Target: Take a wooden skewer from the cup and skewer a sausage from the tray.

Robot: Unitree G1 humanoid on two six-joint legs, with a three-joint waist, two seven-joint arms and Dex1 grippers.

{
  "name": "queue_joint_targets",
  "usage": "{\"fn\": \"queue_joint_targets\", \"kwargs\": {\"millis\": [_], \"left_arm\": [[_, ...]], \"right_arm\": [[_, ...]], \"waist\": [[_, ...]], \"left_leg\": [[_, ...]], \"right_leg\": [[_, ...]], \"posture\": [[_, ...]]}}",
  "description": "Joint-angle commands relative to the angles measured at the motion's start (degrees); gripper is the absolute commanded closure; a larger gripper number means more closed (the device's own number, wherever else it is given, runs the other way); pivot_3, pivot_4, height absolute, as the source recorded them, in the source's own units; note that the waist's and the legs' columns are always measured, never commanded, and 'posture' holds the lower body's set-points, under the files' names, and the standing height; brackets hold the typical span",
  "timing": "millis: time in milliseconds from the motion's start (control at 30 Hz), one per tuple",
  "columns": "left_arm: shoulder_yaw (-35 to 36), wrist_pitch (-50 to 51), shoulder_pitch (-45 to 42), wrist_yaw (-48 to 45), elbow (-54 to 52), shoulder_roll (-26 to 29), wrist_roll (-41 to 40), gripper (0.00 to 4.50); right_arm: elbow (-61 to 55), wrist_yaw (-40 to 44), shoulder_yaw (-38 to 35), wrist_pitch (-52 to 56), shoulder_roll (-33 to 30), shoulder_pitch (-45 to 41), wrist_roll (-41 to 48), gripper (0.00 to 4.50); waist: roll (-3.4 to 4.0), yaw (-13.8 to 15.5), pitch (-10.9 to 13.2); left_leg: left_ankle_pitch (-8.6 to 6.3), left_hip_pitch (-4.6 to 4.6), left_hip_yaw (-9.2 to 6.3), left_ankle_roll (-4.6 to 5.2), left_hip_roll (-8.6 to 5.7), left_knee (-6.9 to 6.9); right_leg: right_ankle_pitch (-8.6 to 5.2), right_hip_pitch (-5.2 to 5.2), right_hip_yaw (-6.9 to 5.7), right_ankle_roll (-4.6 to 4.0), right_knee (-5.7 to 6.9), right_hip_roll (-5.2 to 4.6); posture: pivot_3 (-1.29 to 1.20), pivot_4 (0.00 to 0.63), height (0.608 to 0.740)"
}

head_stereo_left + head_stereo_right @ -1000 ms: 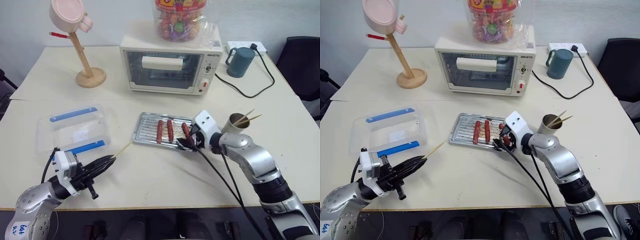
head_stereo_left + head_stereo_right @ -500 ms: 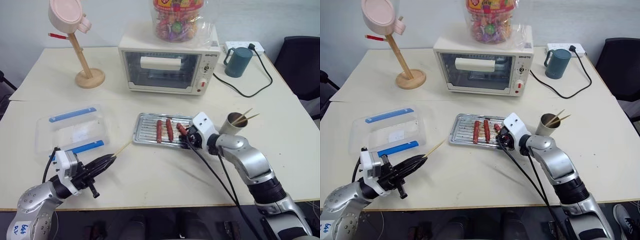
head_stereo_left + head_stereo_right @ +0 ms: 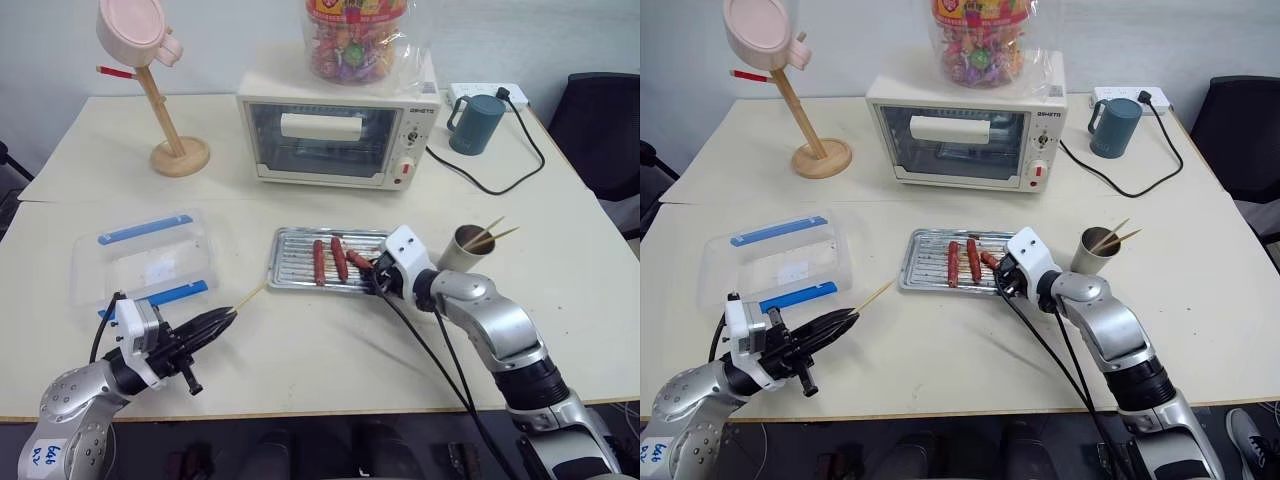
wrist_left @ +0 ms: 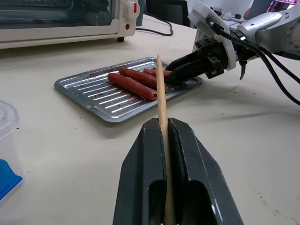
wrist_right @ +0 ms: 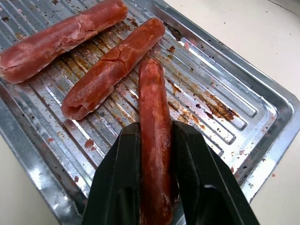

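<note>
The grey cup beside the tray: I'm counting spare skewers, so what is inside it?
Two wooden skewers lean out of the cup, pointing away from the tray. Their lower ends, and anything else inside, are hidden by its wall.

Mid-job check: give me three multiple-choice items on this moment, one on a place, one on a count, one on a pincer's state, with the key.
1. Where is the cup that holds the spare skewers?
A. on the toaster oven
B. on the table beside the right arm
C. inside the clear plastic box

2. How many sausages are over the tray?
A. two
B. three
C. five

3. What is the right pincer doing?
A. standing open above the table
B. closing round a sausage
C. gripping the teal mug

Key: 1 B, the cup stands on the table beside the right arm, past the tray's end. 2 B, the right wrist view shows two lying on the ridges and a third sausage between the fingers. 3 B, its black fingers flank that sausage on both sides, while the left pincer is shut on the wooden skewer.
</note>
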Motion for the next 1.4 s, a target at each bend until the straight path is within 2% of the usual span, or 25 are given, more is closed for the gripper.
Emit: {"fn": "queue_joint_targets", "kwargs": {"millis": [33, 467, 867, 1000, 1167, 1267, 1400], "left_arm": [[0.2, -1.2, -0.1, -0.6, -0.8, -0.1, -0.3, 4.5], [-0.1, -0.9, 0.1, -1.0, -1.2, -0.1, -0.4, 4.5], [-0.8, 0.8, -4.0, -1.8, -0.7, 1.3, -1.1, 4.5], [-1.6, 1.2, -6.0, -2.4, 0.4, 1.4, -0.8, 4.5], [-1.5, 1.6, -5.9, -2.4, 0.2, 1.3, -0.7, 4.5], [-1.4, 1.7, -5.5, -2.3, 0.0, 1.3, -0.7, 4.5], [-1.2, 1.9, -5.3, -1.9, -0.4, 1.3, -0.7, 4.5]], "right_arm": [[-0.3, -0.5, -1.3, 0.4, 0.3, 0.8, -0.8, 3.38], [-1.2, 1.2, -3.5, -1.6, 0.1, 1.7, 0.8, 3.38], [-9.6, 12.9, -11.1, -0.8, -6.3, 1.4, 10.2, 3.38], [-5.9, 13.4, -9.2, -3.3, -7.2, 1.2, 7.8, 3.38], [-5.2, 12.3, -7.5, 0.7, -4.5, -0.1, 8.8, 3.38], [-4.4, 11.2, -5.7, -0.9, -3.4, -0.7, 6.3, 2.88], [-4.2, 11.1, -3.1, -4.8, -3.2, -0.6, 3.2, 1.82]], "waist": [[0.0, 0.0, 0.0], [-0.01, 0.0, 0.0], [-0.01, 0.1, 0.0], [-0.01, 0.0, 0.0], [-0.01, -0.1, 0.0], [-0.01, 0.0, 0.0], [-0.01, 0.0, 0.0]], "left_leg": [[0.0, 0.0, 0.0, 0.0, 0.0, 0.0], [0.0, 0.0, 0.0, 0.0, 0.0, 0.0], [0.0, -0.01, 0.0, 0.0, 0.0, -0.01], [0.01, 0.0, 0.02, 0.0, 0.0, -0.01], [0.01, 0.0, 0.04, -0.01, 0.01, -0.02], [0.02, 0.0, 0.03, -0.02, 0.01, -0.01], [0.02, -0.01, 0.03, -0.02, -0.01, 0.0]], "right_leg": [[0.0, 0.0, 0.0, 0.0, 0.0, 0.0], [0.0, 0.0, 0.0, 0.0, 0.01, 0.0], [0.0, -0.02, 0.0, 0.0, 0.02, 0.01], [0.0, -0.01, 0.0, 0.0, 0.03, 0.01], [0.0, -0.04, 0.02, 0.0, 0.02, 0.01], [0.0, -0.04, 0.02, 0.0, 0.06, 0.01], [0.0, -0.04, 0.02, 0.0, 0.05, 0.0]], "posture": [[0.0, 0.15, 0.74], [0.0, 0.15, 0.74], [0.0, 0.15, 0.74], [0.0, 0.15, 0.74], [0.0, 0.15, 0.74], [0.0, 0.15, 0.74], [0.0, 0.15, 0.74]]}}
